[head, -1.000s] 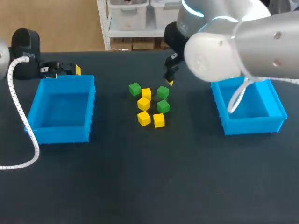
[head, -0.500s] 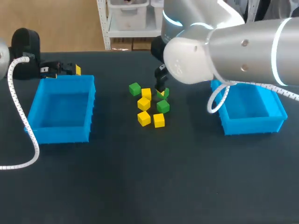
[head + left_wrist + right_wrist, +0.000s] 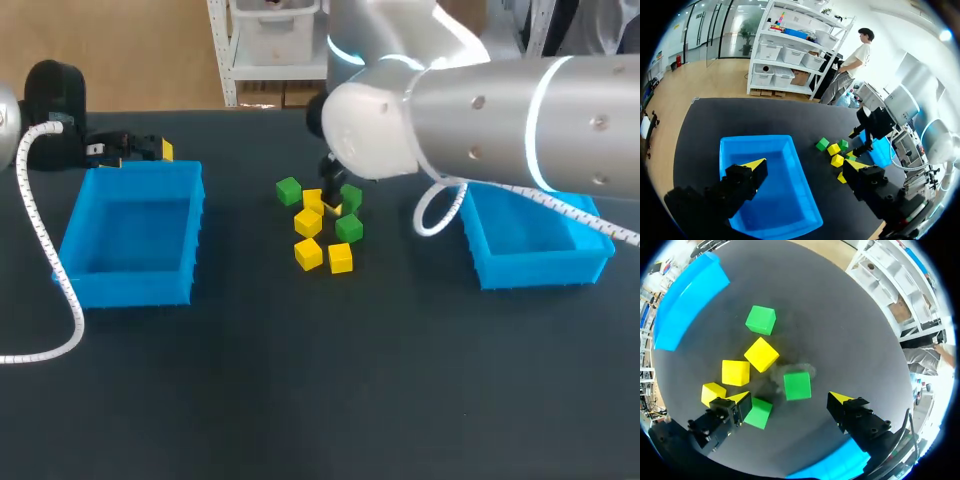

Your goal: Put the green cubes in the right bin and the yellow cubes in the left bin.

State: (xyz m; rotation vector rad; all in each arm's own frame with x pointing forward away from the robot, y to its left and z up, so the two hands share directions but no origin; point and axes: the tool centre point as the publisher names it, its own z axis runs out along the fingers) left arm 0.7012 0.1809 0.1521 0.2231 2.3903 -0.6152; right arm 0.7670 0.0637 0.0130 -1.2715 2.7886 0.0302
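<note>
robotics lab, robot arm (image 3: 480, 120) over a dark table (image 3: 300, 380), two blue bins (image 3: 130, 285), small green and yellow cubes (image 3: 340, 258)

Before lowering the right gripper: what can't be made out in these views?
- Head view: right gripper covers part of one green cube; right arm hides right bin's back rim.
- Right wrist view: one yellow cube partly behind the gripper.
- Left wrist view: some cubes partly hidden by the grippers.

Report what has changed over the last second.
The right gripper swung left and came down over the cube cluster. Its jaws now stand open over a green cube, holding nothing. The cluster, the left bin, the right bin and the left gripper stayed put.
</note>
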